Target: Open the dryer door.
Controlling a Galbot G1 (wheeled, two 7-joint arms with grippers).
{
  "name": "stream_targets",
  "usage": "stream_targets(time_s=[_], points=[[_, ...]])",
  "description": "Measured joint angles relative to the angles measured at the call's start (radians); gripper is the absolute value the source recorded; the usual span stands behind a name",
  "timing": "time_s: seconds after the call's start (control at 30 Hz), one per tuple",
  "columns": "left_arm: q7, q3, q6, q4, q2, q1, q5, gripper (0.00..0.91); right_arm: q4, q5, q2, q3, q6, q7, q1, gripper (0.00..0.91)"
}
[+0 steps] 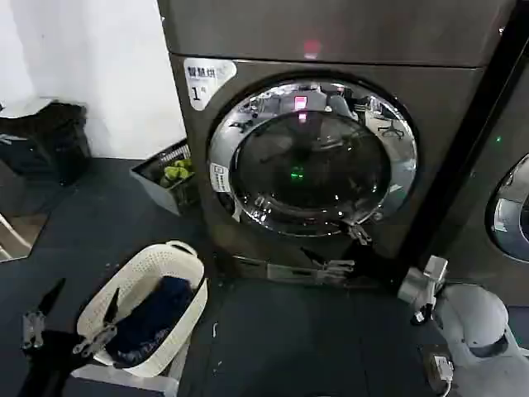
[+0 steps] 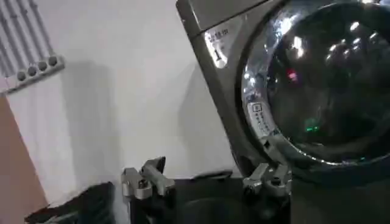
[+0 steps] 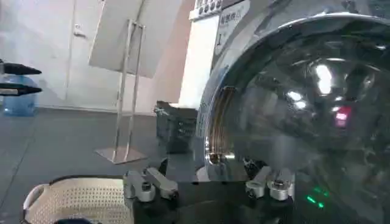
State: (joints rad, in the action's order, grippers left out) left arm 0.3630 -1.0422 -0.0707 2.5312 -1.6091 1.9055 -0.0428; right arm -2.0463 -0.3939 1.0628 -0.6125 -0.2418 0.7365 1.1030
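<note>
1. Dryer door [image 1: 312, 157] sits in the front of the dryer [image 1: 331, 33], chrome ring round dark glass. From the head view it looks closed against the machine.
2. White label [image 1: 207, 80] marked "1" is at the door's upper left. A small red light [image 1: 311, 48] glows on the panel above.
3. My right gripper [image 1: 326, 240] is low at the door's lower right rim, fingers spread apart with nothing between them. I cannot tell whether a finger touches the chrome.
4. From the right wrist, the right gripper [image 3: 207, 176] is close up to the ring, with the curved glass just beyond it.
5. My left gripper [image 1: 87, 289] hangs well away from the door, low on my left over the near edge of the white laundry basket [image 1: 178, 252]. Its fingers are also spread and empty.
6. From the left wrist, the left gripper [image 2: 204, 182] looks up at the door and label from a distance.
7. Dark blue clothes [image 1: 153, 310] lie in the basket on the floor, in front of the dryer and to its left.
8. A neighbouring machine [image 1: 508, 207] stands at the right.
</note>
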Motion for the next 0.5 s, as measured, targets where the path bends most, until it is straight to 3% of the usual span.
stream_targets(time_s=[0.2, 0.5], points=[[-0.037, 0.007, 0.014, -0.003, 0.0, -0.003, -0.058, 0.907, 0.054, -0.092, -0.018, 0.068, 0.025, -0.052, -0.081, 0.907], [-0.038, 0.016, -0.039, -0.015, 0.0, 0.003, -0.033, 0.907, 0.237, -0.043, 0.014, 0.281, 0.019, -0.104, -0.292, 0.907]])
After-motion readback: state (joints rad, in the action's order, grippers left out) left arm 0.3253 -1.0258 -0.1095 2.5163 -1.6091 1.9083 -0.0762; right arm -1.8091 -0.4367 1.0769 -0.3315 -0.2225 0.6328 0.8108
